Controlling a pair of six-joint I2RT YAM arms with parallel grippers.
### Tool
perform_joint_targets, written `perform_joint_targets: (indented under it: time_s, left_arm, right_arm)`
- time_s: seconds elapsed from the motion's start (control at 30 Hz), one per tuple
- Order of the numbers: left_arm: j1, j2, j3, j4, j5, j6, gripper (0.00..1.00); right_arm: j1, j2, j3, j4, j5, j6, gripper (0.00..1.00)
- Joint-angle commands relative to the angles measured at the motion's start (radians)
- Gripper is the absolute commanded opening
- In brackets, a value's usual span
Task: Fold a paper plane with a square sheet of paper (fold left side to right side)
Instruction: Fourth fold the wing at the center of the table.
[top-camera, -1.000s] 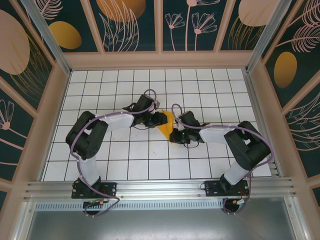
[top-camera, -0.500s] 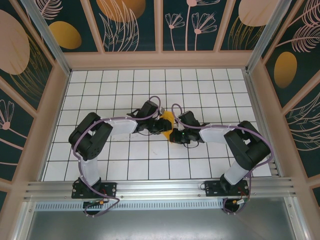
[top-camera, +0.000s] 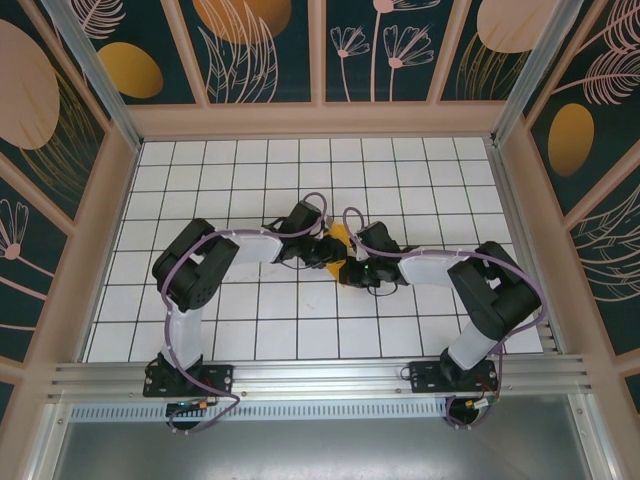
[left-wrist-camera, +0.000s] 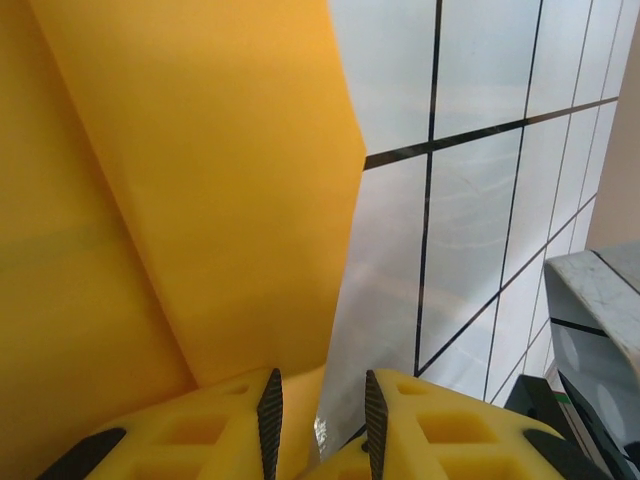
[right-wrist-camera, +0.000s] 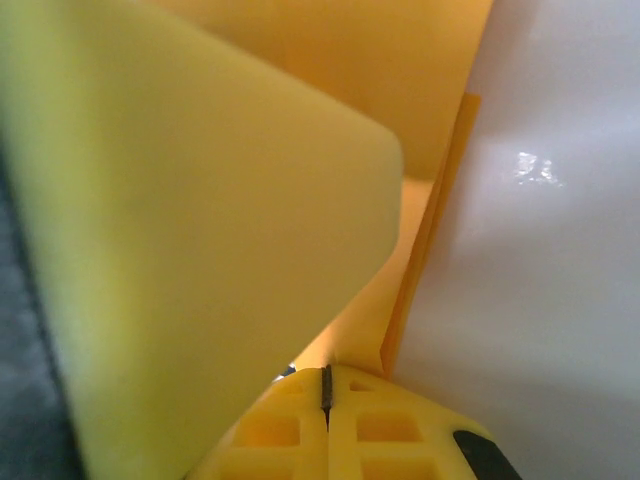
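The square sheet of paper (top-camera: 340, 236) lies near the middle of the gridded table (top-camera: 250, 180), folded into a narrower shape, with most of it covered by the two hands that meet over it. In the top view only a small bright orange patch shows between them.

Left hand (top-camera: 326, 250): positioned on the left side of the paper, reaching in from the left. In the left wrist view (left-wrist-camera: 320, 420) its yellow fingers (left-wrist-camera: 430, 430) stand apart with a narrow gap, so the hand is partly closed. A folded layer of the paper (left-wrist-camera: 200, 180) with a straight diagonal crease extends from the far left down into this gap; white table tiles lie to the right of it.

Right hand (top-camera: 349, 268): positioned at the near right edge of the paper. In the right wrist view (right-wrist-camera: 325, 385) its pads are pressed together, so the hand is clenched. The paper (right-wrist-camera: 400, 60) rises directly from the fingertips, a thin doubled edge standing upright just right of them. Whether a layer is pinched cannot be told. A blurred pale yellow surface covers the left side of this view.
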Motion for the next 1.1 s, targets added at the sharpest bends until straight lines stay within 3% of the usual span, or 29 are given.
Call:
perform_joint_targets:
  time_s: [0.0, 0.53, 1.07]
  left_arm:
    - [-0.007, 0.026, 0.046, -0.053, -0.045, 0.043, 0.31]
    - [0.03, 0.106, 0.126, -0.166, -0.179, 0.128, 0.29]
    - [0.141, 0.193, 0.283, -0.238, -0.186, 0.209, 0.3]
  right_arm:
    - [0.017, 0.068, -0.028, -0.156, 0.069, -0.009, 0.02]
    - [0.025, 0.074, -0.021, -0.213, 0.101, -0.024, 0.02]
    - [0.033, 0.078, -0.032, -0.22, 0.095, -0.025, 0.02]
